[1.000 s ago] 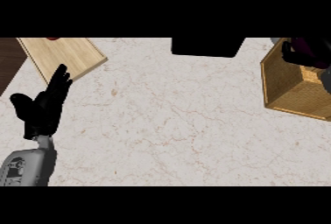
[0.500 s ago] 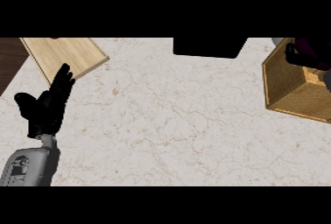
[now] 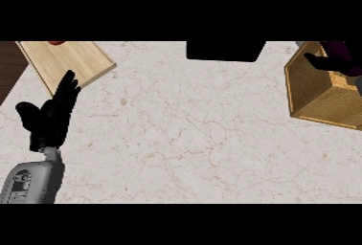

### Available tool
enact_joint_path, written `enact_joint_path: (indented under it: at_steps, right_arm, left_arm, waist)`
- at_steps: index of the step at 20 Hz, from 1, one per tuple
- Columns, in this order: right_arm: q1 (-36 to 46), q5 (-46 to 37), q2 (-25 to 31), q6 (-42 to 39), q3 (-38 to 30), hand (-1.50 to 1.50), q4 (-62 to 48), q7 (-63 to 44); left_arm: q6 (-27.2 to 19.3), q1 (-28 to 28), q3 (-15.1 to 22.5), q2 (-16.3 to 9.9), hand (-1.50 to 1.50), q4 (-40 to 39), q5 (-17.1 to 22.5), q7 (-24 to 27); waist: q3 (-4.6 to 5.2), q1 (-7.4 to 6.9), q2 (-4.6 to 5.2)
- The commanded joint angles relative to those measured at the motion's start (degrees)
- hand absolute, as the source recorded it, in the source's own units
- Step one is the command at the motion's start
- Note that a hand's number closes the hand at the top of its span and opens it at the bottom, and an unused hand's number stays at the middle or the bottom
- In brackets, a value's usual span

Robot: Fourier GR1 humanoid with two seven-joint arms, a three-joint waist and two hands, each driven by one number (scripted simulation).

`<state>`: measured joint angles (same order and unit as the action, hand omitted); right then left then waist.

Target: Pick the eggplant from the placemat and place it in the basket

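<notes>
Apparently the eggplant [image 3: 344,53] is already over the basket [image 3: 320,91] at the far right: a dark purple shape shows at the top right corner, above the basket's open top, with the right hand [image 3: 332,63] right by it. Only part of that hand is in view, a black digit sticking out to the left, away from the purple skin, so the hand looks to be opening to let the fruit go, though how much of it is enclosed cannot be told. Whether the eggplant touches the basket's wall is also unclear.

As a judgement, an eggplant is fairly light and firm, with a smooth, glossy skin that could slide in the grasp; taking it around the thick middle, rather than the tapered end, would suit it best. It is not fragile, so a short fall into the woven basket should do no harm.

Outward from there, a black block [image 3: 225,50] sits at the far edge of the marble counter [image 3: 191,134]. At the far left lies a wooden mat [image 3: 67,62] with a small red thing [image 3: 55,42] at its far edge. The left hand [image 3: 50,119] rests near the left edge, fingers straight and pointing up, holding nothing.
</notes>
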<state>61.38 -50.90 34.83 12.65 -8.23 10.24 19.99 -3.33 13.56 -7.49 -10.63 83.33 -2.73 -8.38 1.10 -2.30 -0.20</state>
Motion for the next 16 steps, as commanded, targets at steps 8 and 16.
enact_joint_path:
  at_steps: [8,16]
  right_arm:
    - [0.1,14.9,5.4,-7.5,-14.3,-1.50,-0.8,-1.4]
    - [-6.6,23.4,14.6,-17.4,-22.3,-1.50,-2.7,1.1]
  left_arm:
    - [0.8,-0.8,-1.5,-0.6,0.00,0.0,1.4,0.1]
    - [1.2,-0.8,-1.7,-1.8,0.00,2.2,1.3,-2.0]
  waist:
    - [-1.17,1.15,0.70]
    - [-1.26,1.08,0.83]
